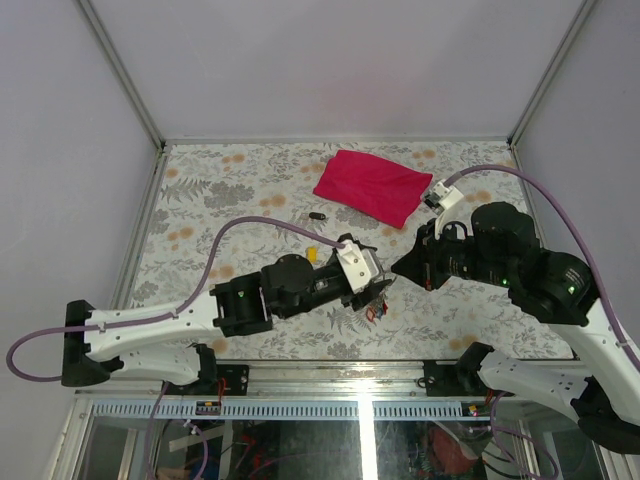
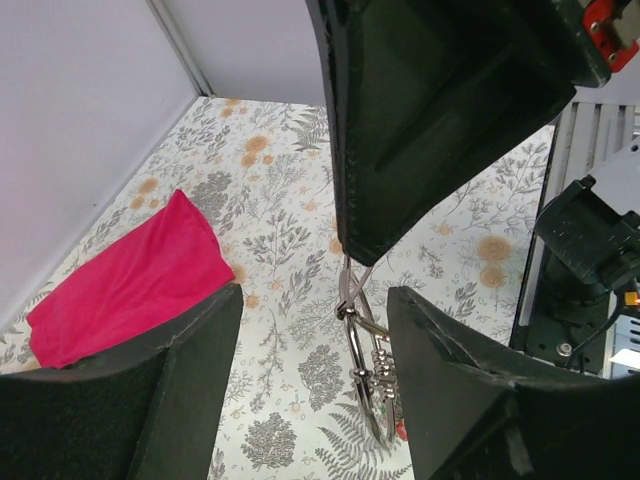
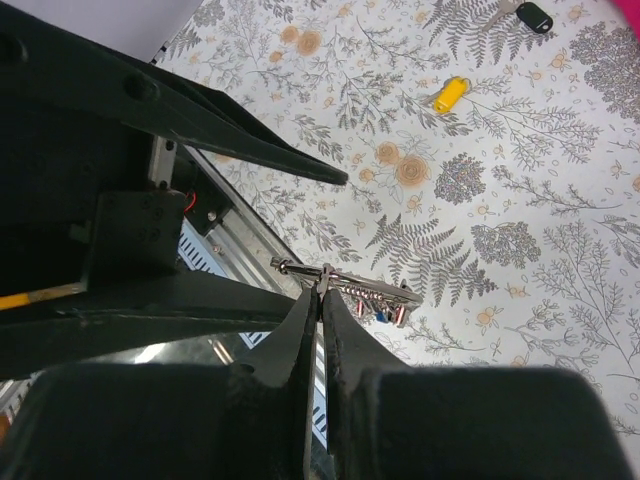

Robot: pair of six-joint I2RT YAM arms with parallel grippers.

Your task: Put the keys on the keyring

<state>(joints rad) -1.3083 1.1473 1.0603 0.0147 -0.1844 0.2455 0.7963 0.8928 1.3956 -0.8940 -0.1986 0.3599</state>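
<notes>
Your right claw (image 3: 320,300) pinches the keyring (image 3: 345,283) above the near tabletop (image 3: 560,300); your left claw (image 2: 310,330) stands open beside it. The yellow key (image 3: 451,94) lies farther left. A nudge could twist the ring loose.

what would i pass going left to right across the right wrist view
keyring → yellow key → black key

The left arm (image 1: 180,322) and right arm (image 1: 545,285) reach inward, tips nearly meeting. The left tool (image 2: 315,330) gapes; the right tool (image 3: 320,300) is pinched closed.
</notes>
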